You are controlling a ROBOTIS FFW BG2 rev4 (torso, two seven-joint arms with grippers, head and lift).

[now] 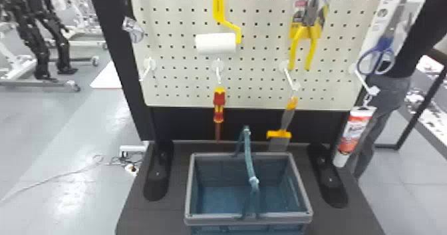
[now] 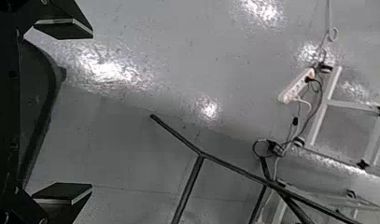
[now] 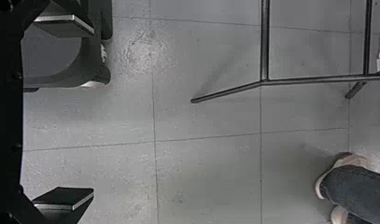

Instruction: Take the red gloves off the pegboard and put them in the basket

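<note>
In the head view the cream pegboard point(image 1: 252, 91) stands upright in its black frame. Below and in front of it, the grey-blue basket point(image 1: 213, 219) rests on the dark table, its handle raised across the middle and bare blue floor inside. My left gripper point(image 2: 92, 111) is open in the left wrist view, its two fingers wide apart over grey floor with nothing between them. The right gripper point(image 3: 93, 111), in the right wrist view, is likewise open and holds nothing above the floor.
Around the board hang a paint roller point(image 1: 216, 44), yellow pliers point(image 1: 308, 38), blue scissors point(image 1: 382, 48), a red-yellow screwdriver point(image 1: 219, 105), a scraper point(image 1: 279, 136) and a tube point(image 1: 355, 134). Black stand feet point(image 1: 157, 179) flank the basket. Metal table legs point(image 3: 264, 46) rise near the right gripper.
</note>
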